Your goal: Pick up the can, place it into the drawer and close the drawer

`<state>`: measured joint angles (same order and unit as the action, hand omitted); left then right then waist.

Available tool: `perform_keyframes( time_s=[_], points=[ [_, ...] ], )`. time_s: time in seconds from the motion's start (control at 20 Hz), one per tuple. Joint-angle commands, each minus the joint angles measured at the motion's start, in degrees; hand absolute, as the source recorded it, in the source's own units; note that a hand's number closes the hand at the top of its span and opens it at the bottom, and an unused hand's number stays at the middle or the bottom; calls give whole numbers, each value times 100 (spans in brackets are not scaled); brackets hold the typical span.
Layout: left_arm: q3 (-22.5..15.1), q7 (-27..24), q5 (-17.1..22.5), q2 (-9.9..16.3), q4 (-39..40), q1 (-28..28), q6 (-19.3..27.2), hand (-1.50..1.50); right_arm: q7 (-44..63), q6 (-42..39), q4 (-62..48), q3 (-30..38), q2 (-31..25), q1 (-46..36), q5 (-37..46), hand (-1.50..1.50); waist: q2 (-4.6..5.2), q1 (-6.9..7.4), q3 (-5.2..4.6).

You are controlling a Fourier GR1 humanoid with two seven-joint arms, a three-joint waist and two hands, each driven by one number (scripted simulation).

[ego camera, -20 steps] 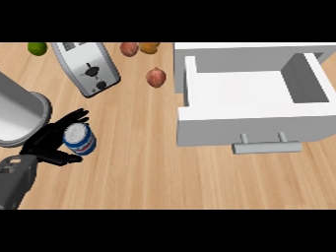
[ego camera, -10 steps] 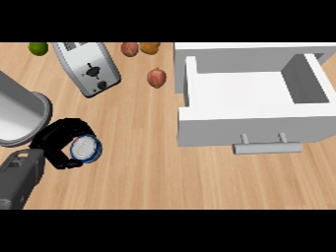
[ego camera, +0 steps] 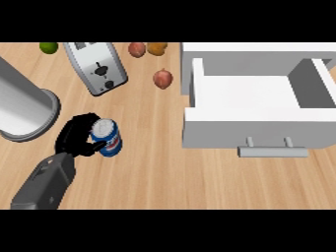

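Just half a second earlier the left hand (ego camera: 77, 136) had been wrapped over the can (ego camera: 107, 138) so that little but its top showed; now the can was about upright, its blue side and silver lid plain to see, and it had moved a little rightward. A second earlier the fingers had only been closing in beside it. By that reading the grasp was made and the lift had likely begun, though whether the can had left the counter (ego camera: 163, 187) could not be told from above.

Going left to right: a large grey cylinder (ego camera: 14, 101) stood at the left edge, just beside the hand. The hand's fingers were curled round the can's left side, thumb low against it, so the can lay at the hand's right, touching it. Up past them were the toaster (ego camera: 95, 68) and a few pieces of produce. Well apart to the right, the white drawer (ego camera: 261, 129) stood open, its inside bare, the handle (ego camera: 274, 151) facing the robot. The right hand was nowhere in view.
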<state>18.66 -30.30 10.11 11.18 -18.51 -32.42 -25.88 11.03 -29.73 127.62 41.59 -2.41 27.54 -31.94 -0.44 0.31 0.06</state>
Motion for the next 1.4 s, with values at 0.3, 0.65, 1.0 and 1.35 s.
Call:
perform_keyframes(
  time_s=[0.3, 0.65, 1.0, 1.35],
  points=[
    [-166, 613, 359, -1096, -2156, 8, 1849, 150, 268, 263, 486, -14, 165, 72, 9, -150, -49, 104, 9],
    [-980, 2279, 541, -1113, -4293, 196, 2583, 150, 246, 85, 257, 77, 98, 295, -281, -150, -42, 44, 7],
    [-1545, 3544, 481, -1092, -5839, 33, 3747, 150, 149, 245, 489, -201, 239, 257, -43, -150, 15, -50, -2],
    [-1999, 4215, 84, -1106, -6294, -447, 4446, 150, 534, 401, 373, 204, -268, -46, -608, -150, 24, -62, -4]
  ],
)
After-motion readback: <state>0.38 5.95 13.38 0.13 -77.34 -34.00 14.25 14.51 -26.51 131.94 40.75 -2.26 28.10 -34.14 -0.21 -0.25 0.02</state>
